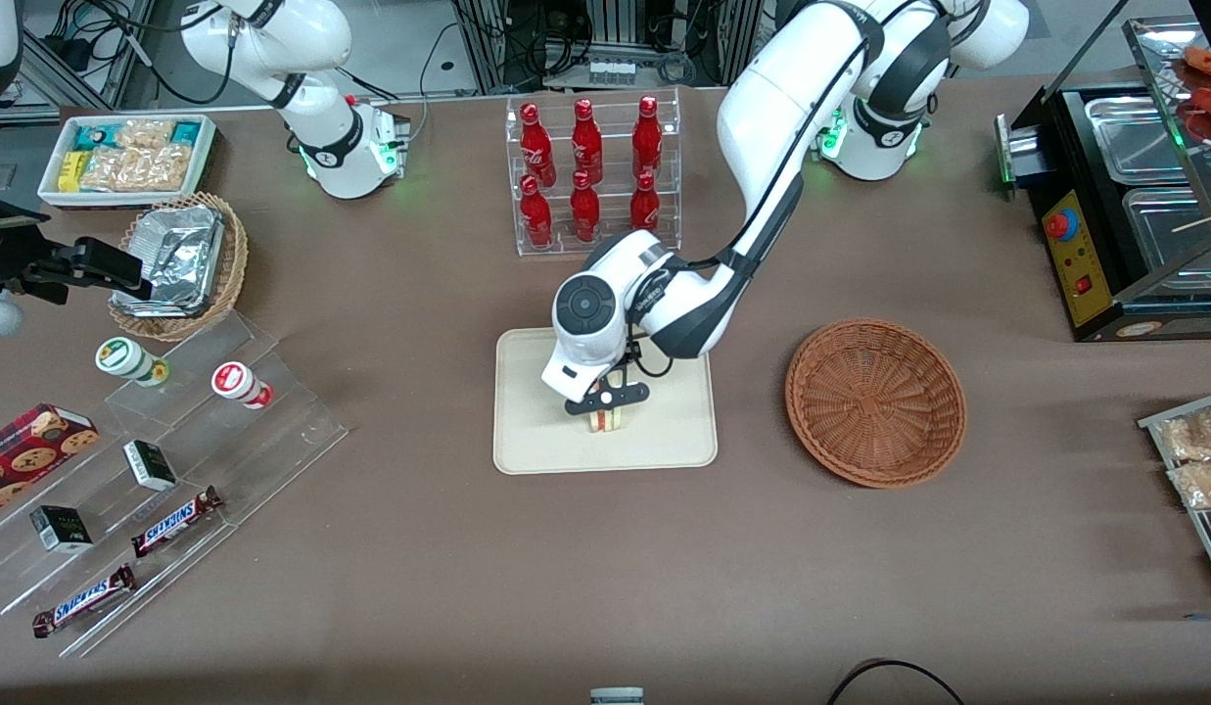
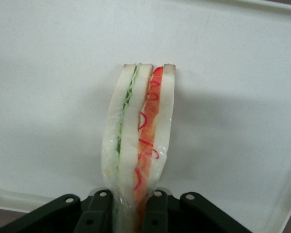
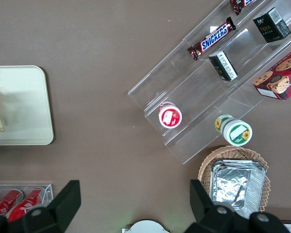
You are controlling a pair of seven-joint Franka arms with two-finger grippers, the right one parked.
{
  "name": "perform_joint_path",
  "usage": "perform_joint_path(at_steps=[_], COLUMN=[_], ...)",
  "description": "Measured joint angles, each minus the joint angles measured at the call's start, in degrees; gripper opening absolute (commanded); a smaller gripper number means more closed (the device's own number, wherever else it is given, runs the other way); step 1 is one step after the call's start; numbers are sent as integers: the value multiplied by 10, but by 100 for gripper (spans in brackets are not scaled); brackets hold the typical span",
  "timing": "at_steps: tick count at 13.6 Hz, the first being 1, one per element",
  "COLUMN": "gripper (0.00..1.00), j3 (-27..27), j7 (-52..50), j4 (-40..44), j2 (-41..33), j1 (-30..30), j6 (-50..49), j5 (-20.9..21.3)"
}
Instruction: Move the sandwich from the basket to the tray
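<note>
Sandwich transfer is judged nearly complete. The tray (image 1: 664,431) is seen near the table's middle, with the basket (image 1: 876,401) lying empty beside it toward the working arm's end. The gripper (image 1: 608,399) is positioned over the tray, its fingers (image 2: 98,213) closed on the sandwich (image 2: 138,141), which is held upright at the tray's surface. Only release and withdrawal appear to remain.

The tray (image 1: 664,431) lies mid-tabletop (image 1: 605,568), nearer the front camera than the bottle rack (image 1: 595,176). The sandwich (image 1: 606,420) stands on edge on the tray, held between the fingers (image 2: 99,213) of the gripper (image 1: 606,399) above it. The basket (image 1: 875,401) sits beside the tray, toward the working arm's end.
</note>
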Motion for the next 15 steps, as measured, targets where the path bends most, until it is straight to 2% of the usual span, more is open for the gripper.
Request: perform_joint_path(at_steps=[1, 2, 9, 15], gripper=[51, 100, 100, 100], j3=[1, 1, 3, 27], j7=[0, 0, 0, 1], j4=[6, 9, 32, 46], j2=[5, 8, 6, -59], j1=[0, 0, 0, 6], j6=[0, 0, -5, -69], j5=[0, 0, 2, 3])
